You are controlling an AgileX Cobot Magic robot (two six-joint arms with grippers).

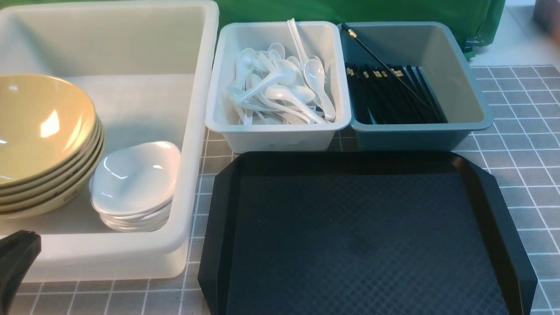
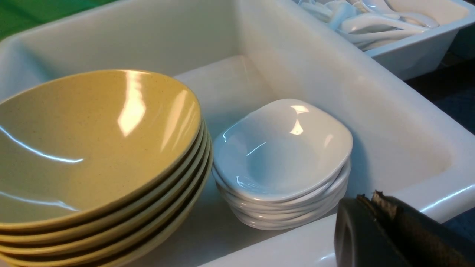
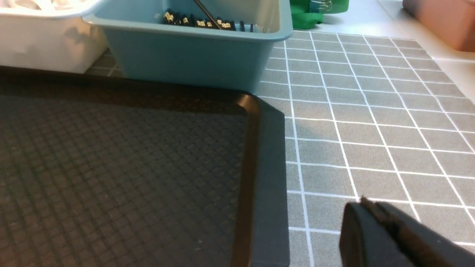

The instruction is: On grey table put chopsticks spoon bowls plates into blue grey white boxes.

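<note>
Several olive-yellow bowls [image 1: 39, 135] sit stacked in the big white tub [image 1: 194, 144], with a stack of small white plates [image 1: 135, 183] beside them. White spoons [image 1: 280, 87] fill the pale grey-white bin [image 1: 280, 135]. Black chopsticks [image 1: 389, 94] lie in the blue-grey bin [image 1: 463, 87], one leaning on its far rim. My left gripper [image 2: 371, 198] is shut and empty, hanging over the tub's near rim [image 2: 445, 200] next to the plates [image 2: 282, 148] and bowls [image 2: 92, 141]. My right gripper [image 3: 365, 204] is shut and empty above the grey table [image 3: 371, 122], beside the tray.
A black textured tray [image 1: 363, 236] with nothing on it lies on the table in front of the two small bins. Green cloth [image 1: 393, 11] hangs behind the bins. A reddish-brown box [image 3: 441, 22] stands beyond the grid mat at the far right.
</note>
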